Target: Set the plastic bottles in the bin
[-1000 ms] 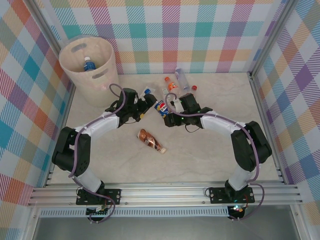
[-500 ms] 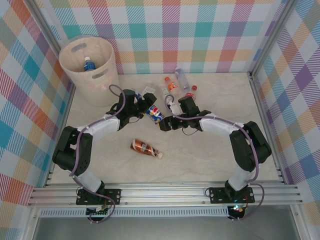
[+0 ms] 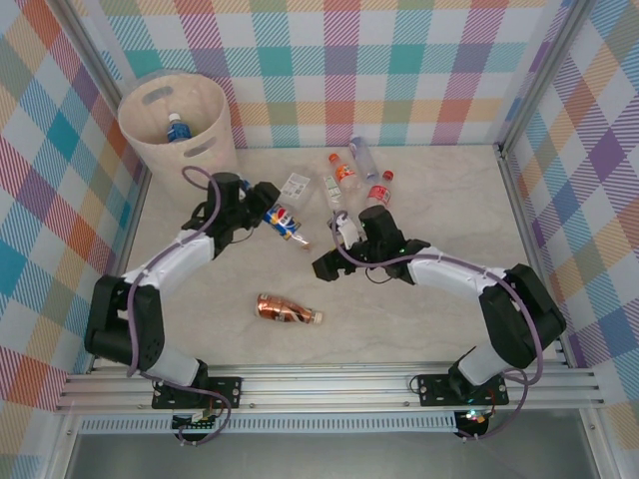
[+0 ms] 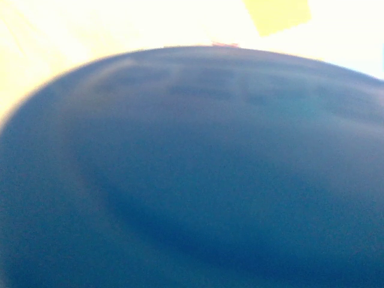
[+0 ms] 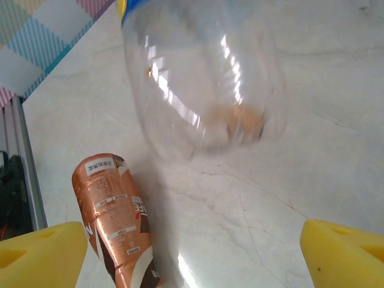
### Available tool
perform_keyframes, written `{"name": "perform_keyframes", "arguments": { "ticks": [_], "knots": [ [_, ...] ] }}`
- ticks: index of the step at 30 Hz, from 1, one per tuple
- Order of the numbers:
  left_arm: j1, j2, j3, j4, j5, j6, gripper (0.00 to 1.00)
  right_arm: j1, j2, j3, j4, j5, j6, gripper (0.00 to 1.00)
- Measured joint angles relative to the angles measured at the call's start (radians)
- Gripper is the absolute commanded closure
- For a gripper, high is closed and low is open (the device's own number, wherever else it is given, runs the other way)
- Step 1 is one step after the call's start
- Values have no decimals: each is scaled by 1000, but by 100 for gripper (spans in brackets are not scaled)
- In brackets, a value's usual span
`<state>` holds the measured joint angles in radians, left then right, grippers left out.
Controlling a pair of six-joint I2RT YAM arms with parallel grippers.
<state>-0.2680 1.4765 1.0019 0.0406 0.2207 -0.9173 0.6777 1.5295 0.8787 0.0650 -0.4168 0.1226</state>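
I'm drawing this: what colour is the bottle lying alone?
Coppery-brown bottle, best in right wrist view.

Clear bottle (image 5: 198, 84); brown bottle (image 5: 114, 222) lying nearby

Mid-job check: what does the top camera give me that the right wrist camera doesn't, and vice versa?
Top camera: the bin with a bottle inside, the left claw gripping the blue-label bottle, loose bottles at the back. Right wrist: the right claw, yellow fingertips spread open, seen close. Both: the brown bottle lying on the table; the wrist's blurred clear bottle is probably the blue-label one.
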Motion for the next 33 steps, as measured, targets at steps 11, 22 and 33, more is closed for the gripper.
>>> {"name": "perform_keyframes", "arguments": {
  "ticks": [11,22,33],
  "knots": [
    [83,-182,129,-298,-168,142,45,310,71,-50,2,61,-426,4],
    [188,-349,131,-419,-325,229,43,402,259,-12,2,236,-596,24],
    [238,-293,303,-418,-409,310,42,391,263,19,5,291,-591,49]
  ]
}}
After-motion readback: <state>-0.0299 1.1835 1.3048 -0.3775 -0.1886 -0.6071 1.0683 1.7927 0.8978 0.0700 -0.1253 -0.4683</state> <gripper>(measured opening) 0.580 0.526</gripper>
